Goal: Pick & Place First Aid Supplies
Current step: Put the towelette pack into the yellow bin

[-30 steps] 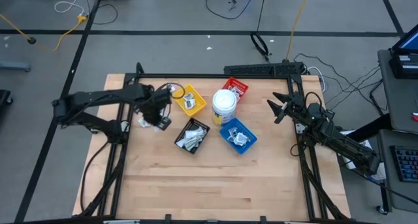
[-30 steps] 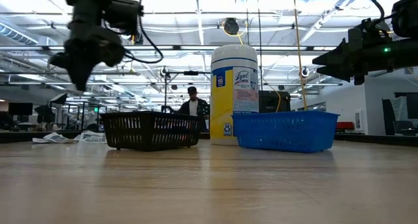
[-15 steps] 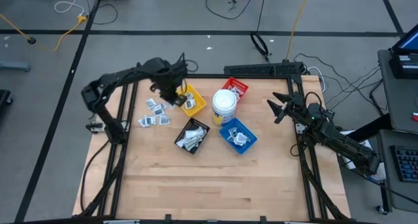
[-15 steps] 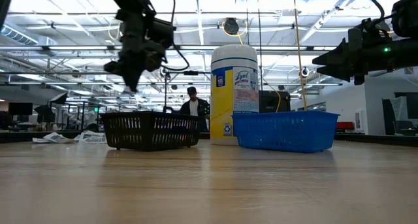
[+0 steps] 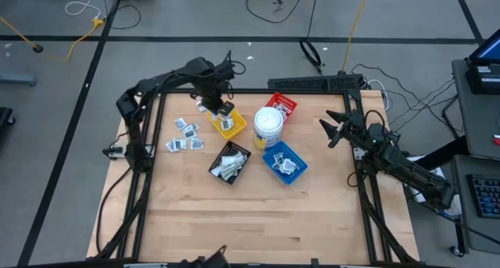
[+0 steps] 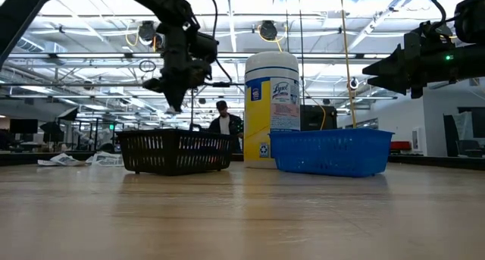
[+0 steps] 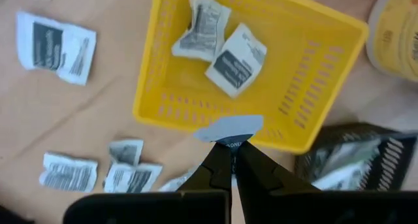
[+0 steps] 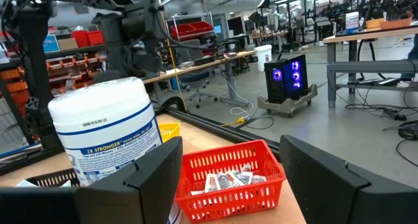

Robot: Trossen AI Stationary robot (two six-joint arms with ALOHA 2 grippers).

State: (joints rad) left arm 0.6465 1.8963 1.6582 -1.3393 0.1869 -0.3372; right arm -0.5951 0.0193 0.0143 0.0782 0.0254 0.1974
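My left gripper [image 7: 232,150] hangs above the yellow tray [image 5: 228,121], pointing down and shut on a small white packet [image 7: 230,128]. In the low view it [image 6: 173,102] is high above the table. Two packets [image 7: 222,44] lie in the yellow tray. Several loose first aid packets [image 5: 183,135] lie flat on the wood to the tray's left. My right gripper [image 5: 332,130] waits open at the table's right edge, pointing level toward the trays, with nothing between its fingers [image 8: 326,178]. My left gripper pinches the small white packet between its two fingertips, which come from above and point down. The packet's free part [image 7: 238,125] sticks out beyond the tips. It is lifted clear, over the yellow tray's wall [image 7: 196,116].
A white tub [image 5: 268,123] stands mid-table. Around it are a red tray [image 5: 281,105], a blue tray [image 5: 284,160] and a black tray [image 5: 230,162], all holding packets. Bare wood fills the table's near half. A person shows far behind the table in the low view.
My left gripper, shut on the packet, has travelled from above the loose packets toward the table's far edge and right, rising slightly, until it is over the yellow tray. The packet has gone along, clear of the table.
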